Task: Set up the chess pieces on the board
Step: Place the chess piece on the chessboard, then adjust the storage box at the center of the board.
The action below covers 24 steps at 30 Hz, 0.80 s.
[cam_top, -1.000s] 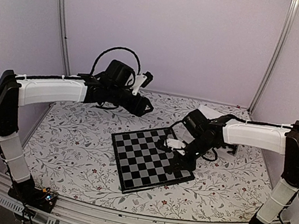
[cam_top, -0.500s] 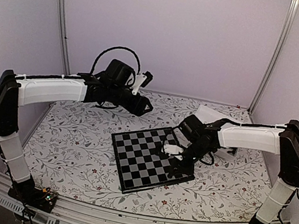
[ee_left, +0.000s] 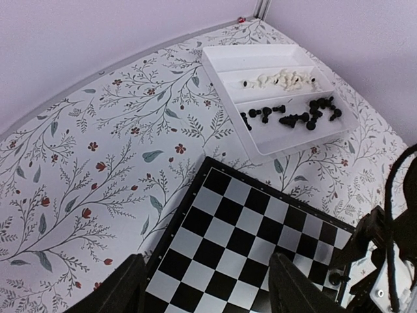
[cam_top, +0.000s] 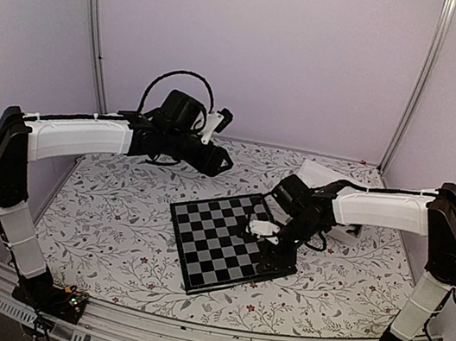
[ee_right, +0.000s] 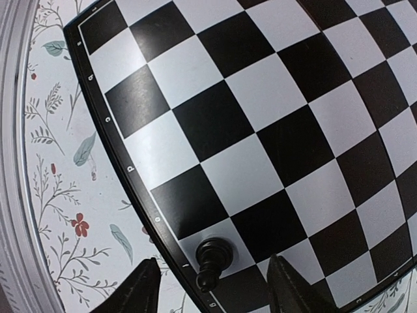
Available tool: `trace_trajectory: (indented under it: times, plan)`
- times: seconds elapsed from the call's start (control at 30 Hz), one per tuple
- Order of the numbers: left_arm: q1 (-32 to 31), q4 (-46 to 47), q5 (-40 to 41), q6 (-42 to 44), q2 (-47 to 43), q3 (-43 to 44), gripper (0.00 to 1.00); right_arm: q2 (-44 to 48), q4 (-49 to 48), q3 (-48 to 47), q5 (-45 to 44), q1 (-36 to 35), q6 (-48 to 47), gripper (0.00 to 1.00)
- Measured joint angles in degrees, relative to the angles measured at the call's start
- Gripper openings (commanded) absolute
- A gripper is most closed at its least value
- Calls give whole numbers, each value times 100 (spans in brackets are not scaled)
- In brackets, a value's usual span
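At the edge of the flat black-and-grey checked chessboard, a tiny black chess piece stands between the fingers of my right claw, which are apart and not touching it. My left claw is wide apart and empty. More black and cream pieces lie in the white tray.

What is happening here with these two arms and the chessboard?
Two robot arms are setting up a chess game. The right arm's fingers are open around one black piece, which stands on a light square at the edge of the board. No other piece shows on it. The left arm's fingers hang open and empty. The other cream pieces and black pieces lie in a white tray beside the board.
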<state>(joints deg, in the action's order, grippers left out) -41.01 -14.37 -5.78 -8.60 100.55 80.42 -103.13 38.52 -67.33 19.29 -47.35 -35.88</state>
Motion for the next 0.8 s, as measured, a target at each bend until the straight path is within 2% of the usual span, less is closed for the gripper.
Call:
trace_trajectory:
  times: [0.07, 0.2, 0.3, 0.4, 0.57, 0.67, 0.8]
  plan:
    - [4, -2, 2, 0, 0, 0, 66, 35, 149, -79, 68, 35, -20, 67]
    - [4, -4, 7, 2, 2, 0, 65, 310, 422, -343, 363, 356, -127, 66]
    - [4, -2, 26, 4, 11, 0, 66, 627, 481, -476, 584, 1023, -197, 57]
    - [4, -4, 72, 26, 46, 2, 65, 800, 365, -505, 667, 2170, -243, 38]
    - [4, -4, 177, 52, 105, 11, 66, 728, -98, -459, 103, 3960, 57, 19]
    - [4, -4, 227, 68, 149, 31, 66, 728, -339, -212, -249, 4489, 96, 13]
    - [15, -9, 275, 96, 229, 66, 66, 726, -511, 402, -702, 4500, -55, 8]
